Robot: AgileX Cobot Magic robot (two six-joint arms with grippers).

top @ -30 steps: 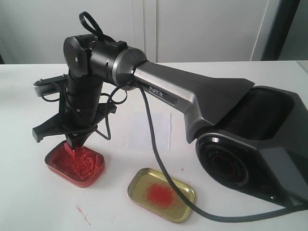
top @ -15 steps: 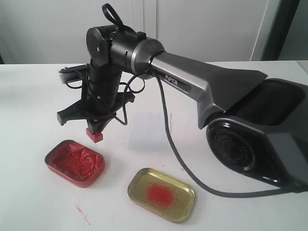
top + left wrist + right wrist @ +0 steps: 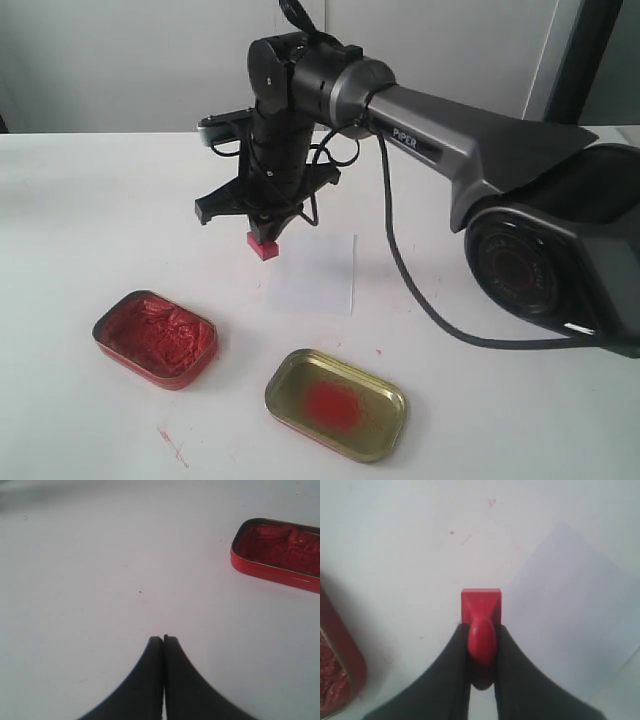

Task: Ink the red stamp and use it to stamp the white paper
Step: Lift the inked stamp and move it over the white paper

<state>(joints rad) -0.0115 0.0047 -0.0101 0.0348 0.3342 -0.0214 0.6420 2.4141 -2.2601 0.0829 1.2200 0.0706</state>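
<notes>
The red stamp (image 3: 264, 245) (image 3: 481, 611) hangs base-down in the air, its rounded knob pinched between the black fingers of my right gripper (image 3: 268, 228) (image 3: 481, 630), which is shut on it. It hovers just beside the near-left corner of the white paper (image 3: 313, 272) (image 3: 570, 610), which lies flat on the table. My left gripper (image 3: 163, 639) shows only in the left wrist view, shut with nothing between its fingers, low over bare table some way from the ink tin (image 3: 278, 552).
An oval tin of red paste (image 3: 155, 337) sits at the front left. Its gold lid (image 3: 336, 403) with a red smear lies front centre. A black cable (image 3: 400, 270) trails from the right arm across the table. Small red marks dot the table (image 3: 172, 446).
My right gripper has lifted the stamp out of the red paste tin and carried it toward the back and to the right, to the paper's left edge. The left gripper has stayed shut and still.
</notes>
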